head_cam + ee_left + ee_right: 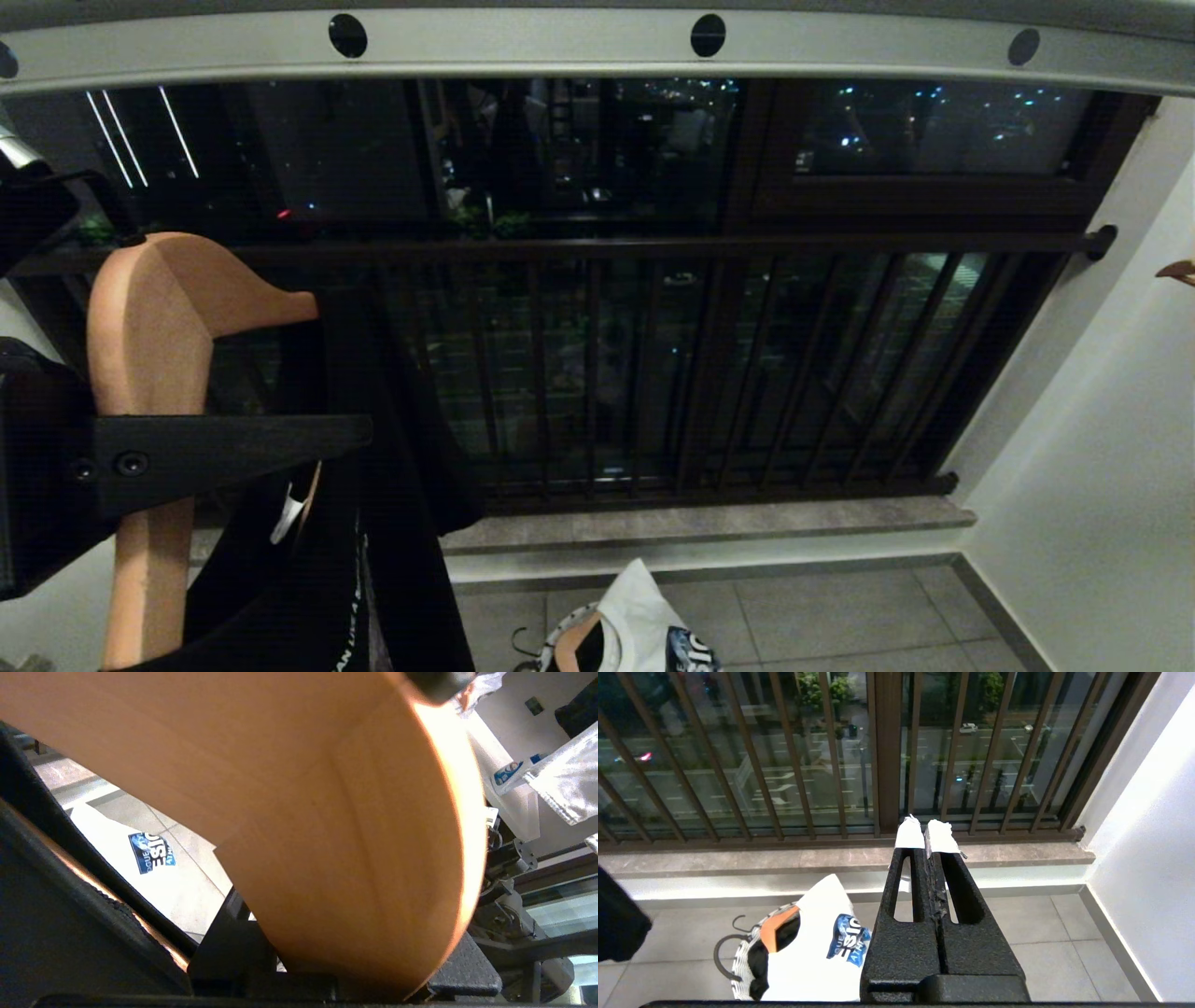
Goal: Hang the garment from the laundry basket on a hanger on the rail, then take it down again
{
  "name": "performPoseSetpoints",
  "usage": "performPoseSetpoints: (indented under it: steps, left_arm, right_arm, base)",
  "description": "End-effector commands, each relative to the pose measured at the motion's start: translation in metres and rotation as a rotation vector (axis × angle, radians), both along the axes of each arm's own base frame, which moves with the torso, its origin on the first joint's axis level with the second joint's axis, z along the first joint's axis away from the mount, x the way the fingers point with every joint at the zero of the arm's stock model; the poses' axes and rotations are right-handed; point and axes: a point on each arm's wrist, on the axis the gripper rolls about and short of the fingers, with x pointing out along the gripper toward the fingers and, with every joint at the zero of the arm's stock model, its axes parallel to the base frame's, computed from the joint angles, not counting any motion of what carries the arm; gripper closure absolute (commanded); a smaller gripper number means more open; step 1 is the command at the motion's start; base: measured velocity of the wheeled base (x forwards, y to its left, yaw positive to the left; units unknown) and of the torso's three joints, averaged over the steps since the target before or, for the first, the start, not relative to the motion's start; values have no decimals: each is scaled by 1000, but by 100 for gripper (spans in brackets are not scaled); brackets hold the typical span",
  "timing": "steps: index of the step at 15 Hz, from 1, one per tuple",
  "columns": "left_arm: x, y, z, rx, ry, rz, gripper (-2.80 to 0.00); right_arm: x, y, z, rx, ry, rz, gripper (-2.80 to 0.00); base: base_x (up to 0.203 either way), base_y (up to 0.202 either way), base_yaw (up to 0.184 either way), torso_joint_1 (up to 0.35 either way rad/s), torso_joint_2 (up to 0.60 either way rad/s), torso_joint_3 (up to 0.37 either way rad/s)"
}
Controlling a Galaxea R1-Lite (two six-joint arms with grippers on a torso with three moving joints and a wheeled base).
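Left gripper (140, 457), well below the rail (597, 51) and toward its left end, with its fingers (233, 453) clamped across a wooden hanger (149, 345). A black garment (392, 448) is draped on the hanger and hangs down beneath it. The hanger's hook is not visible in any view, so its position relative to the rail cannot be told; no part of the hanger touches the rail in the head view.

Right gripper (928, 835), held low and far beneath the rail, fingers pressed together on nothing, apparently idle.

The laundry basket (738, 961) stands on the floor, below the rail, holding a white printed shirt (822, 952) and a second hanger.

Likely risks, judged from this arrangement:
- The grip lies on a broad, smooth wooden face; the hanger could pivot or slide between the fingers under the garment's weight.
- With the hook out of sight, it could strike the underside of the rail or miss it.
- The garment appears to sit unevenly, its bulk to one side of the hanger, and could slip off if the hanger tilts.
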Motion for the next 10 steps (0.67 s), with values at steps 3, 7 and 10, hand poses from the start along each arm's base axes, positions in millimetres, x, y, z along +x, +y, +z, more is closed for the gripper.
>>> performPoseSetpoints:
  steps: [3,7,10]
  left_arm:
    - [-11,6,-2,-11,-15,1,0]
    - [-14,9,-2,-15,-22,6,0]
    - [-14,9,-2,-15,-23,6,0]
  right_arm:
    - [0,0,0,0,1,0,0]
    - [0,0,0,0,1,0,0]
    - [0,0,0,5,1,-1,0]
  base:
    - [0,0,0,0,0,0]
    - [0,0,0,0,0,0]
    - [0,0,0,0,0,0]
